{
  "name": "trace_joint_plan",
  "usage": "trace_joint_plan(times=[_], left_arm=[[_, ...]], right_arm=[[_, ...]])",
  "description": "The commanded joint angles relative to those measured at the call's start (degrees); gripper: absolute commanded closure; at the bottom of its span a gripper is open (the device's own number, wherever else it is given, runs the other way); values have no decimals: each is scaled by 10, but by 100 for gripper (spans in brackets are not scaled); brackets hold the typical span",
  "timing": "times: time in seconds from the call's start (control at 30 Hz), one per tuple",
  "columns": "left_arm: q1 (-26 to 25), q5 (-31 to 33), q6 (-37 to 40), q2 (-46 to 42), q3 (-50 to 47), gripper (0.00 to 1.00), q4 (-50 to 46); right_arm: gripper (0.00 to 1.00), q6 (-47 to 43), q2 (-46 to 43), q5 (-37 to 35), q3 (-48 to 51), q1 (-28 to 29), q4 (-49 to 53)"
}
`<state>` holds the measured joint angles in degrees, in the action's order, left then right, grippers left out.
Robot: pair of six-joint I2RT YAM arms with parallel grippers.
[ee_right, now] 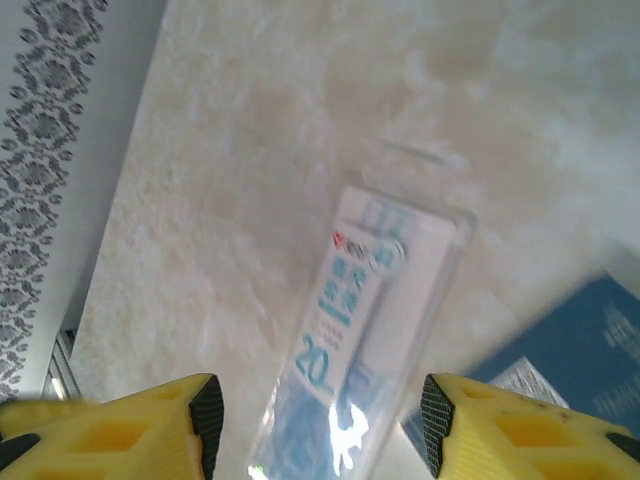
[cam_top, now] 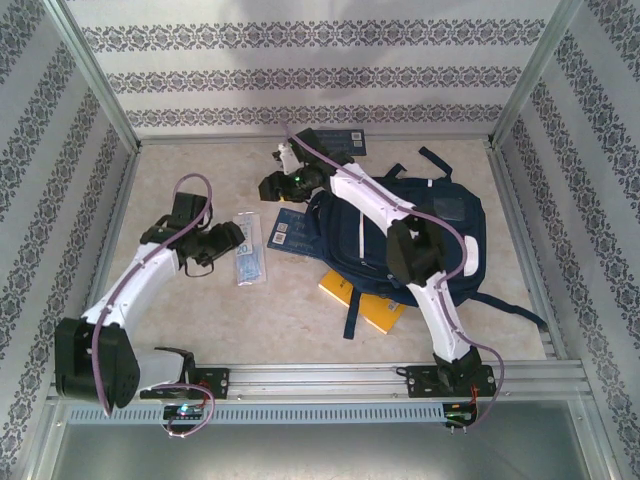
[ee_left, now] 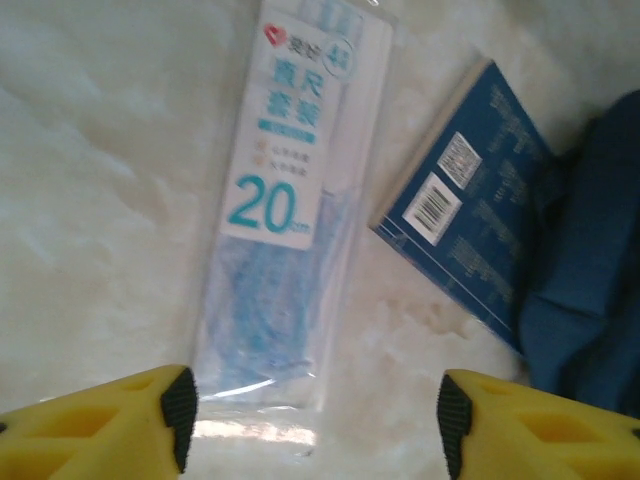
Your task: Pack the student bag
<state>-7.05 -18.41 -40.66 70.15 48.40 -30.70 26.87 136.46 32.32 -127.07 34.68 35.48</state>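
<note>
partly under the student bag (cam_top: 340, 245) lies a yellow book (cam_top: 378, 310).

Walls (cam_top: 320, 60) are white with grey floral bands, very wallpaper-ish. The counter (cam_top: 280, 330) is pale beige marble-look, with silver metal posts (cam_top: 95, 70) at the corners. Light's bright and soft.

The clear ruler packet (ee_left: 280, 200), lying on the bench left of its middle, has a white label with a big teal "20" and a small "cm", teal Chinese characters above that, and a red heart logo at the top. The right wrist view shows the "20" (ee_right: 318, 360) again. The blue book (ee_left: 470, 230) beside it bears a barcode, a QR code and lines of print too small to read.
</note>
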Motion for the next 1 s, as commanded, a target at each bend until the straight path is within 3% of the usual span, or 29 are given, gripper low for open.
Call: trace_joint_plan(times=[0.0,0.13,0.33,0.5,0.77,0.97], left_arm=[[2,-92,-93,-18,-61,42,92],[3,-98,-107,-6,-101,48,129],[3,-127,-138,30,-153,57,206],[4,-106,-118,56,-151,59,186],[7,-50,-71,107,-112,59,122],[12,-29,-57,152,-97,59,108]], right_arm=[[41,9,64,-11,-89,3,30],[35,36,145,-22,-186,5,22],[28,61,209,-51,-217,13,-49],[29,84,269,-31,-280,20,-70],[32,120,300,28,-283,23,-129],[34,123,316,61,-284,21,-119]])
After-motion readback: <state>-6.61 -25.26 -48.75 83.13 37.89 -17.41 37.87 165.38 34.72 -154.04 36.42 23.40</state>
